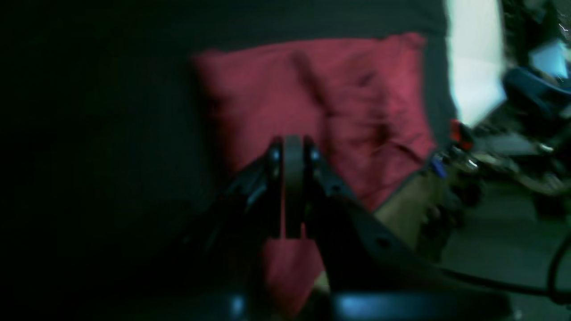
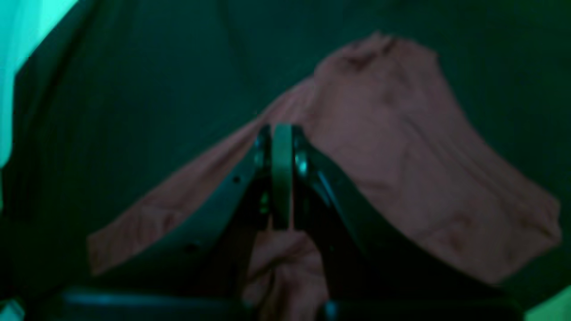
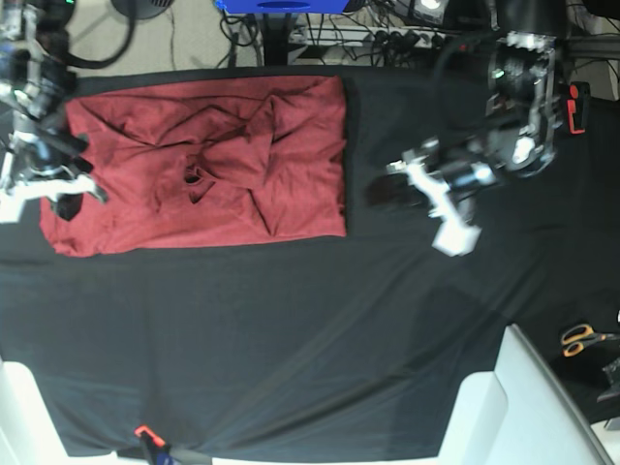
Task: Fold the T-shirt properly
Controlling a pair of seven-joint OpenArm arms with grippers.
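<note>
The brick-red T-shirt [image 3: 194, 165] lies roughly rectangular at the upper left of the base view, with a rumpled knot of folds at its middle. It is blurred in both wrist views, where the T-shirt [image 1: 321, 98] [image 2: 401, 156] fills the ground beyond the fingers. My right gripper [image 3: 66, 205] sits over the shirt's left edge, and in its own view the right gripper [image 2: 282, 133] is shut, with no cloth showing between the tips. My left gripper [image 3: 380, 194] hovers just right of the shirt's right edge. Seen from its own wrist, the left gripper [image 1: 293, 145] is shut and points at the shirt.
A black cloth sheet [image 3: 291, 339] covers the table under the shirt. Orange-handled scissors [image 3: 581, 339] lie at the right edge beside a white panel [image 3: 504, 407]. An orange clamp [image 3: 145, 433] grips the sheet's front edge. Cables and a blue stand [image 3: 281, 5] crowd the far side.
</note>
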